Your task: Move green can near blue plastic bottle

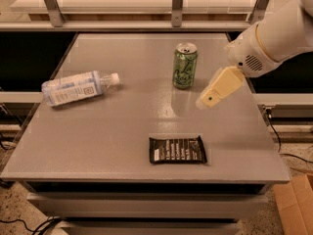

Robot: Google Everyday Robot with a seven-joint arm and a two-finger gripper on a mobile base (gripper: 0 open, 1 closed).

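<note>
The green can (pixel 185 66) stands upright on the grey table (pixel 98 141), right of centre toward the back. The blue plastic bottle (pixel 78 87) lies on its side at the table's left, white cap pointing right toward the can. My gripper (pixel 210 99) hangs from the white arm at the right, a short way right of and in front of the can, not touching it. It holds nothing that I can see.
A flat black snack bar wrapper (pixel 177 150) lies near the table's front edge. Metal shelf posts (pixel 178 4) stand behind the table. A cardboard box (pixel 296 204) sits on the floor at the lower right.
</note>
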